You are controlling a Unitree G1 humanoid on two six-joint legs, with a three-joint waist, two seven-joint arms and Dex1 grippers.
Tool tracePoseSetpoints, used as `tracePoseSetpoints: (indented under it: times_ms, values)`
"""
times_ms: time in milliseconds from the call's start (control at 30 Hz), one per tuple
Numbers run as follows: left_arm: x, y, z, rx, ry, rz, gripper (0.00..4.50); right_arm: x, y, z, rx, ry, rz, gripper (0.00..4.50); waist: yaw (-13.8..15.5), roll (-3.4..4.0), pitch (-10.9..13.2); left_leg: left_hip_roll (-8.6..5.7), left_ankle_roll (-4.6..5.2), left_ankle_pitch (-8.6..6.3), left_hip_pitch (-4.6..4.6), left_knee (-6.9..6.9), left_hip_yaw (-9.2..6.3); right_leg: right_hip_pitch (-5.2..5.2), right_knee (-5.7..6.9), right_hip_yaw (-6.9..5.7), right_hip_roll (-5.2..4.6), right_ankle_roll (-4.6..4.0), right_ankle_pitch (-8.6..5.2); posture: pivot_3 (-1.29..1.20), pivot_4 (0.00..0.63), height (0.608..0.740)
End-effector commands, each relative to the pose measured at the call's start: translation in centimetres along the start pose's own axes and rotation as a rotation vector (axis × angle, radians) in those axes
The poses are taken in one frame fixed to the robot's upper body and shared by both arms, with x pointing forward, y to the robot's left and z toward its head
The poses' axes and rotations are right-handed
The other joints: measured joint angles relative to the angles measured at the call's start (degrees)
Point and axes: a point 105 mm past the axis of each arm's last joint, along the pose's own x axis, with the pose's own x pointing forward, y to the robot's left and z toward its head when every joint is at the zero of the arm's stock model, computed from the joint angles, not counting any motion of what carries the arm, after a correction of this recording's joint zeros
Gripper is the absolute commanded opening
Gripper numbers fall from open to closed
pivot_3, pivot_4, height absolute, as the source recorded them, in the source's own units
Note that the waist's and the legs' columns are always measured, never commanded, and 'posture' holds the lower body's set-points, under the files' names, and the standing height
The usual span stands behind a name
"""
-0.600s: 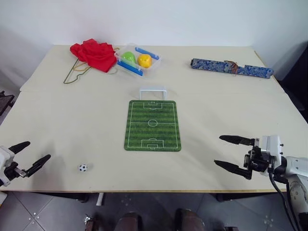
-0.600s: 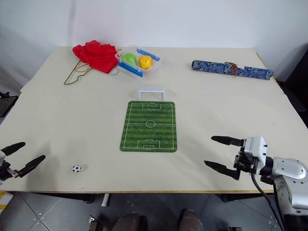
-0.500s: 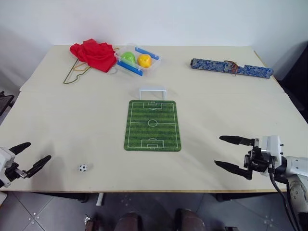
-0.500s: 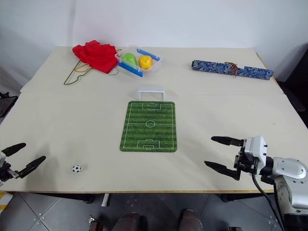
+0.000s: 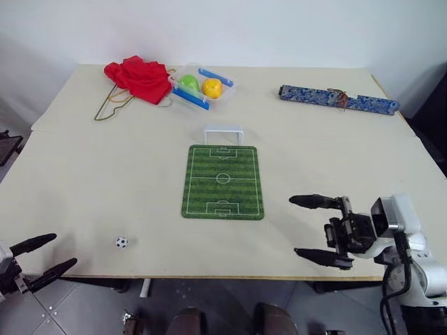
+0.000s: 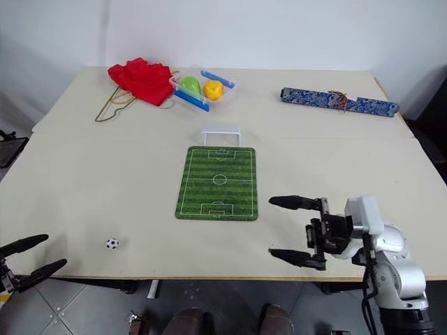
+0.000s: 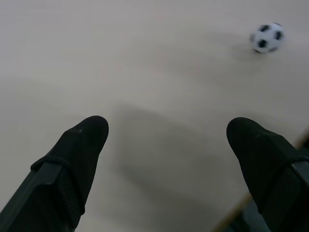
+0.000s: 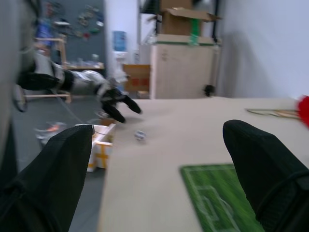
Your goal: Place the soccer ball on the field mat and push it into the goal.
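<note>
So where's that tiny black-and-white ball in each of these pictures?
Left eye view: the soccer ball lies near the table's front edge, left of the field mat.
Right eye view: same spot, beside the left hand.
Left wrist view: far off, beyond the right-hand finger.
Right wrist view: small and blurred, past the mat's corner.
Shared landmark: the left hand, close to the ball.

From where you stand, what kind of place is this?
Probably a workshop or robotics lab: a plain work table by a white wall, with stacked cardboard boxes and a water dispenser behind.
</note>
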Motion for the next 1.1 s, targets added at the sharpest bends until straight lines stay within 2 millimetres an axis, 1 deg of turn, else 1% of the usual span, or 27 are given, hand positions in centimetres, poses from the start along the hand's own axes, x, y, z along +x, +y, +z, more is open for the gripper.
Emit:
tracePoseSetpoints:
  times_ms: [33, 233, 300, 600, 700, 900, 1000, 1033, 1067, 1100]
  values:
    - [1.1, -0.9, 1.8, 0.034, -0.074, -0.075, 4.48, 0.3, 0.5, 0.1, -0.041, 0.008, 0.056, 4.50, -0.1, -0.01, 0.0, 0.00, 0.01, -0.01, 0.00, 0.02, 0.01, 0.00, 0.02, 0.02, 0.00, 0.00, 0.00, 0.00, 0.150, 0.740]
    - [4.6, -3.1, 3.6, 0.040, -0.142, -0.194, 4.48, -0.6, 0.4, -0.8, -0.050, 0.055, 0.045, 4.50, -0.3, 0.00, 0.0, 0.04, -0.02, -0.03, 0.01, 0.05, 0.03, -0.01, 0.03, 0.03, 0.03, -0.02, 0.01, 0.00, 0.150, 0.740]
    - [5.4, -3.7, 4.0, 0.032, -0.150, -0.222, 4.48, -0.9, 0.4, -1.0, -0.052, 0.061, 0.037, 4.50, -0.3, 0.00, 0.0, 0.04, -0.02, -0.03, 0.01, 0.07, 0.03, 0.00, 0.03, 0.04, 0.04, -0.02, 0.01, 0.00, 0.150, 0.740]
    - [8.6, -4.1, 3.3, 0.007, -0.122, -0.256, 4.48, -1.3, 0.5, -0.9, -0.061, 0.073, 0.008, 4.50, -0.3, 0.01, 0.0, 0.06, -0.03, -0.03, 0.01, 0.18, 0.03, 0.02, 0.04, 0.04, 0.06, -0.04, 0.02, 0.00, 0.150, 0.740]
    - [8.9, -4.7, 3.1, 0.003, -0.108, -0.299, 3.94, -1.3, 0.4, -0.8, -0.068, 0.077, -0.011, 4.50, -0.3, 0.01, 0.0, 0.06, -0.03, -0.03, 0.00, 0.20, 0.03, 0.02, 0.05, 0.04, 0.07, -0.04, 0.02, 0.00, 0.150, 0.740]
    - [8.9, -5.0, 2.8, 0.013, -0.079, -0.339, 2.13, -1.4, 0.4, -0.9, -0.073, 0.086, -0.044, 4.50, -0.3, 0.01, 0.0, 0.07, -0.03, -0.04, 0.00, 0.23, 0.03, 0.02, 0.05, 0.04, 0.07, -0.04, 0.02, 0.00, 0.150, 0.740]
    - [9.0, -4.9, 3.2, 0.017, -0.089, -0.342, 1.23, -1.5, 0.3, -0.9, -0.077, 0.088, -0.057, 4.50, -0.3, 0.01, 0.0, 0.07, -0.04, -0.04, 0.01, 0.24, 0.03, 0.03, 0.06, 0.04, 0.07, -0.04, 0.02, 0.00, 0.150, 0.740]
    - [9.3, -4.9, 3.7, 0.025, -0.103, -0.349, 0.91, -1.6, 0.2, -1.0, -0.079, 0.092, -0.063, 4.50, -0.3, 0.01, 0.0, 0.07, -0.04, -0.04, 0.01, 0.24, 0.02, 0.02, 0.06, 0.04, 0.07, -0.04, 0.02, 0.00, 0.150, 0.740]
    - [9.4, -4.9, 4.0, 0.032, -0.113, -0.355, 0.86, -1.7, 0.2, -1.0, -0.080, 0.094, -0.066, 4.50, -0.3, 0.01, 0.0, 0.07, -0.04, -0.04, 0.00, 0.24, 0.02, 0.02, 0.06, 0.04, 0.07, -0.04, 0.02, 0.00, 0.150, 0.740]
    - [9.8, -5.0, 4.9, 0.039, -0.139, -0.369, 0.86, -2.0, 0.1, -1.2, -0.081, 0.100, -0.077, 4.50, -0.2, 0.01, 0.0, 0.07, -0.04, -0.04, 0.00, 0.25, 0.02, 0.03, 0.06, 0.04, 0.07, -0.04, 0.02, 0.00, 0.150, 0.740]
